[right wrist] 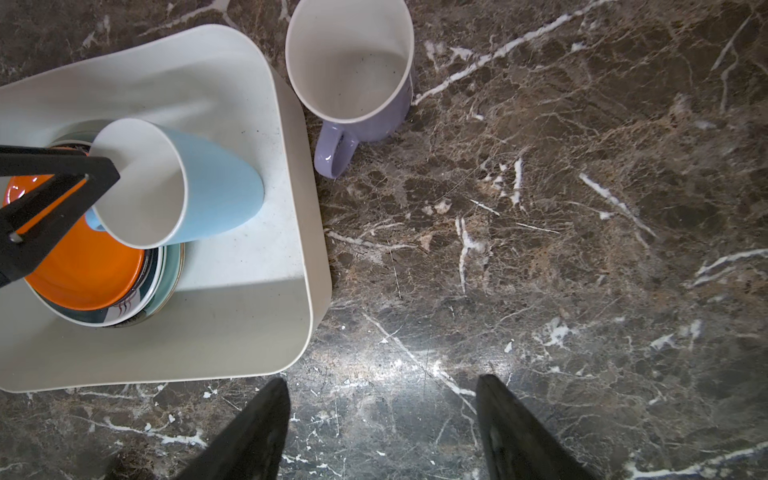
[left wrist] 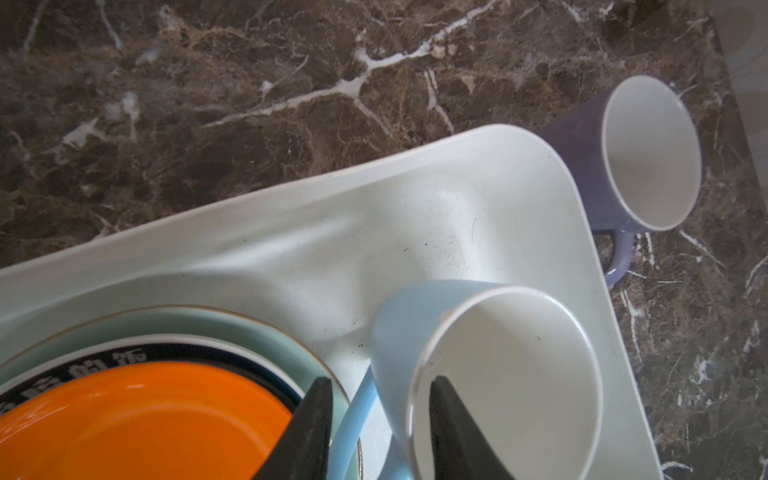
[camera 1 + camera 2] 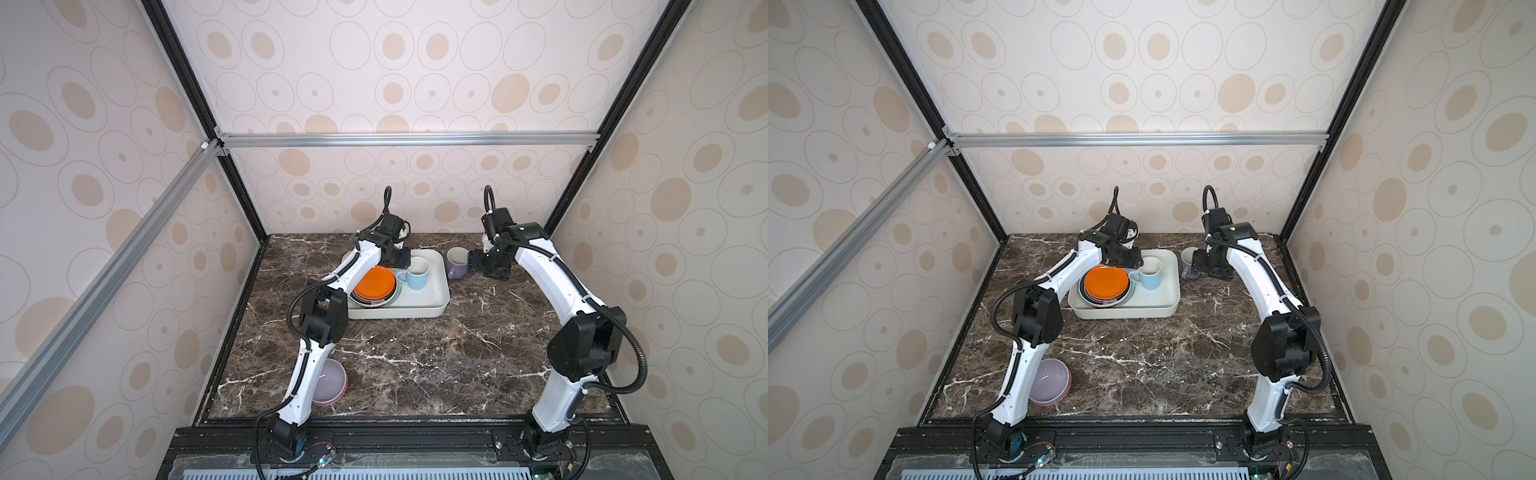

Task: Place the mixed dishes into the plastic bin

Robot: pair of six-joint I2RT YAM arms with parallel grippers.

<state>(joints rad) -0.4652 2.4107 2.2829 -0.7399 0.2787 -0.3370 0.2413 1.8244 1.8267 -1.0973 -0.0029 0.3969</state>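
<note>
Off-white rectangular plastic bin (image 3: 434, 291) with rounded corners sits toward 12 o'clock on the dark marble table (image 3: 415, 365). It holds a nested stack in its 9 o'clock half: a glossy orange round plate (image 3: 374, 282) on top, a dark-rimmed plate (image 2: 124, 361) under it and a mint-green plate (image 2: 232, 326) lower down. Stacking them on one side likely leaves bare floor for the cups. A pale blue ceramic mug (image 3: 417, 274) stands upright at the stack's 2 o'clock. The left gripper (image 2: 380, 380) straddles its wall by the handle, one finger inside and one outside, the jaws part-way apart. I cannot tell whether they pinch it. Two dishes are outside the bin: a lavender ceramic mug (image 3: 457, 261) just off its 2 o'clock corner, and a lavender bowl (image 3: 332, 380) well away at 7 o'clock, half hidden by the left arm. The right gripper (image 1: 382, 378) hovers beside the lavender mug with its jaws spread wide and nothing between them, probably ready for that mug's rim.
</note>
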